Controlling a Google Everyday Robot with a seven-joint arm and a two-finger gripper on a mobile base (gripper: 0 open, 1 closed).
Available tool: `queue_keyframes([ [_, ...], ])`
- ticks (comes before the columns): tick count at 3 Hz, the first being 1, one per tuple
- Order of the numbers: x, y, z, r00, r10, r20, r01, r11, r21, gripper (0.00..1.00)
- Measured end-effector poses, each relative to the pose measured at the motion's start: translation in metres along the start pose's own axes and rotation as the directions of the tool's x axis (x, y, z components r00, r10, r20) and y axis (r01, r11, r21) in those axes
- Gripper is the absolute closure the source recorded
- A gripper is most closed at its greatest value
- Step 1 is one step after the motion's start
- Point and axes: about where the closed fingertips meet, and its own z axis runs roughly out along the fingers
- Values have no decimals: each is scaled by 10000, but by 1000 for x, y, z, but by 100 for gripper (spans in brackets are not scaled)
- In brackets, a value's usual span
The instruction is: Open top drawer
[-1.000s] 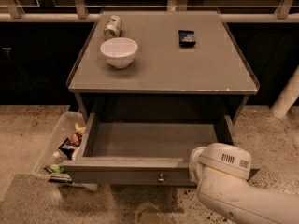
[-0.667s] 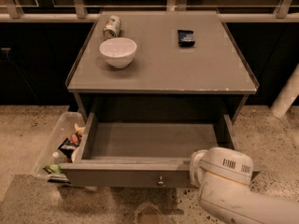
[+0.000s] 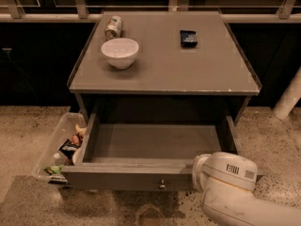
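Note:
The top drawer of the grey cabinet stands pulled far out toward the camera. Its shallow grey box holds nothing. A small round metal knob sits in the middle of the flat front. My white arm comes in from the bottom right. My gripper is at the right end of the drawer front, just right of the knob, mostly hidden by the arm's housing.
On the cabinet top are a white bowl, a can lying on its side and a dark packet. A clear bin of snacks sits on the floor at the drawer's left. A white post stands at the right.
The drawer has slid a little further out toward the camera. The arm has drawn back with it, lower in the view.

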Motion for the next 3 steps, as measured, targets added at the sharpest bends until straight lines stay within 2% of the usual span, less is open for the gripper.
queue_keyframes([
  [2,1,4,-2,10000,37,-43,-37,10000,-15,100],
  [3,-2,11,-7,9996,277,41,-277,9996,-44,100],
])
